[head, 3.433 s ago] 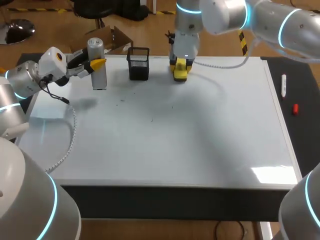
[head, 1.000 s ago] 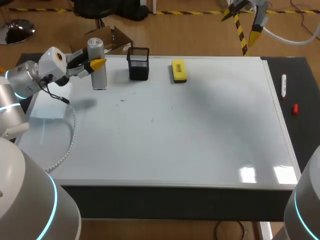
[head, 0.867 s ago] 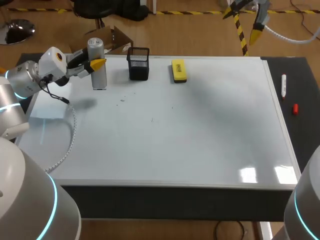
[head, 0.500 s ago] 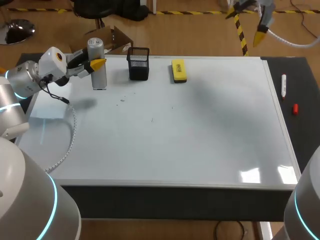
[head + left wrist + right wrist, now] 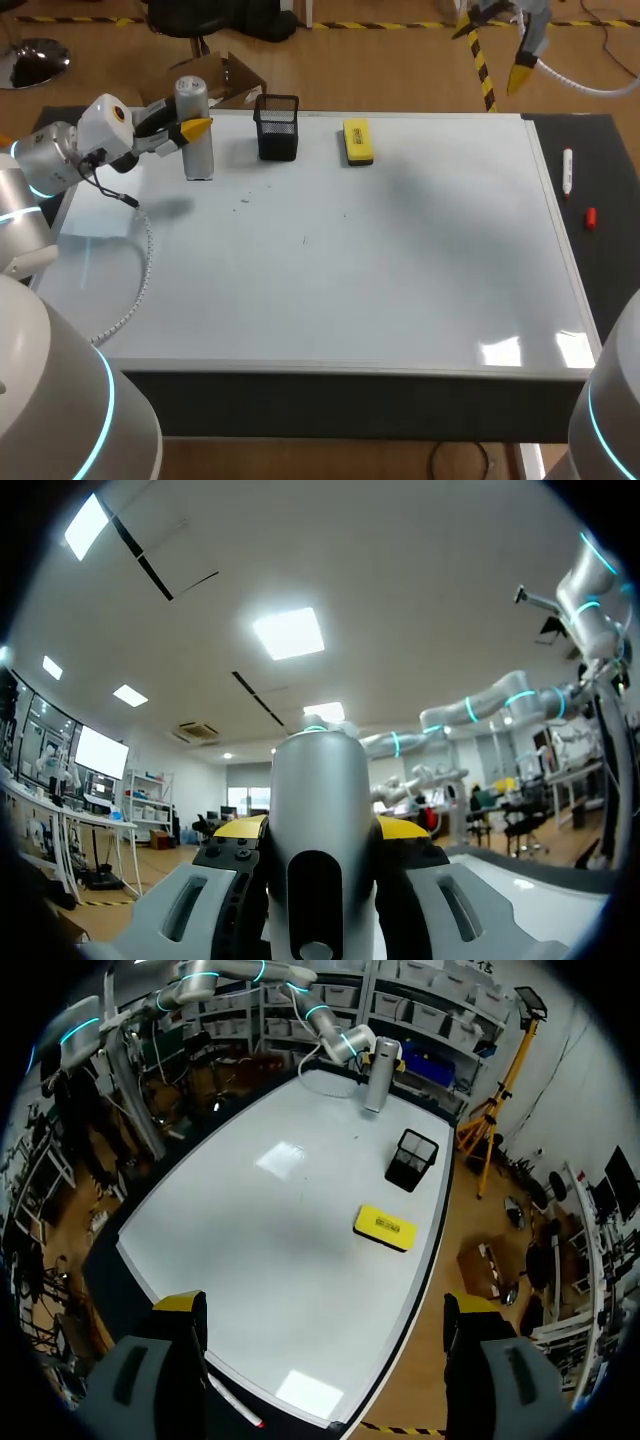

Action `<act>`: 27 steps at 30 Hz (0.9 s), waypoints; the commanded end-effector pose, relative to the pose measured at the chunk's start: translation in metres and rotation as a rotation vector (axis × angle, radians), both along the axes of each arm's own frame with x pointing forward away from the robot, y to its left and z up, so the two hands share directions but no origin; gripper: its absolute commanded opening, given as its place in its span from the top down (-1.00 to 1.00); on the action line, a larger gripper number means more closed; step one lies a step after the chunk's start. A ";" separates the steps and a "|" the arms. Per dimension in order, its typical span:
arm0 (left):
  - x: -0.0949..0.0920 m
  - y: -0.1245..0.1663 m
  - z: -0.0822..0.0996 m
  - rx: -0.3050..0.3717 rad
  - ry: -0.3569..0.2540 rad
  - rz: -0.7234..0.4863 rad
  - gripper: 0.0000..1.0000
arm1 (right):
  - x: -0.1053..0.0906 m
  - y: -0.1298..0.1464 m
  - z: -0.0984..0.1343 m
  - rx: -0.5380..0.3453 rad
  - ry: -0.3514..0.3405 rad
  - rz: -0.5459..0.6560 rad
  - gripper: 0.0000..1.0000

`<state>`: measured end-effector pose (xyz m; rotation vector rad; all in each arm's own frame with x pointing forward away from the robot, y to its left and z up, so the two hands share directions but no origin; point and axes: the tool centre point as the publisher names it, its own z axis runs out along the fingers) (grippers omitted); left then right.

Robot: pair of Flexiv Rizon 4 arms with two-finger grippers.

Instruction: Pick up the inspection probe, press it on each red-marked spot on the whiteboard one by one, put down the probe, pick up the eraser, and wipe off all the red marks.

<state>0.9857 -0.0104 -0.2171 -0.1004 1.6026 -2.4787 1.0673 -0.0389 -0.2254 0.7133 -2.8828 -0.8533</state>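
The silver cylindrical probe (image 5: 198, 155) is held upright in the air above the whiteboard's (image 5: 400, 280) far left corner, and my left gripper (image 5: 190, 126) is shut on its upper part. In the left wrist view the probe (image 5: 320, 820) fills the gap between the fingers of the left gripper (image 5: 320, 832). The yellow eraser (image 5: 357, 141) lies flat near the far edge. My right gripper (image 5: 497, 42) hangs open, high beyond the far right edge, holding nothing. Below the right gripper (image 5: 325, 1305) I see the whiteboard (image 5: 280, 1230), the eraser (image 5: 385, 1226) and the probe (image 5: 380, 1060). I see no red marks, only faint dark specks (image 5: 305, 240).
A black mesh cup (image 5: 277, 128) stands between probe and eraser; from the right wrist the cup (image 5: 412, 1158) sits just past the eraser. A white marker (image 5: 568, 170) and a red cap (image 5: 590, 218) lie on the dark strip right of the board.
A few seconds ago my right gripper was down at the eraser; it has since let go and risen beyond the far right edge, moving well to the right. The left arm and probe have not moved.
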 end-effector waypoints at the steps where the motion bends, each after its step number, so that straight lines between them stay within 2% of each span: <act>1: 0.001 -0.007 -0.002 -0.010 -0.006 0.006 1.00 | 0.000 -0.001 0.001 -0.004 0.000 0.002 -1.00; 10: 0.017 -0.022 0.025 -0.023 -0.069 -0.043 1.00 | 0.000 -0.001 0.001 -0.004 0.000 0.002 -1.00; 19: 0.046 -0.055 0.059 -0.023 -0.124 -0.145 1.00 | 0.000 -0.001 0.001 -0.004 0.000 0.002 -1.00; 20: 0.049 -0.057 0.061 -0.019 -0.128 -0.149 1.00 | 0.000 -0.001 0.001 -0.004 0.000 0.002 -1.00; 21: 0.054 -0.061 0.064 -0.050 -0.120 -0.175 1.00 | 0.000 -0.001 0.001 -0.004 0.000 0.002 -1.00; 23: 0.061 -0.067 0.068 -0.025 -0.123 -0.192 1.00 | 0.000 -0.001 0.001 -0.004 0.000 0.002 -1.00; 25: 0.067 -0.072 0.071 -0.054 -0.109 -0.209 1.00 | 0.000 -0.001 0.001 -0.004 0.000 0.002 -1.00; 27: 0.075 -0.078 0.075 -0.047 -0.119 -0.221 1.00 | 0.000 -0.001 0.001 -0.004 0.000 0.002 -1.00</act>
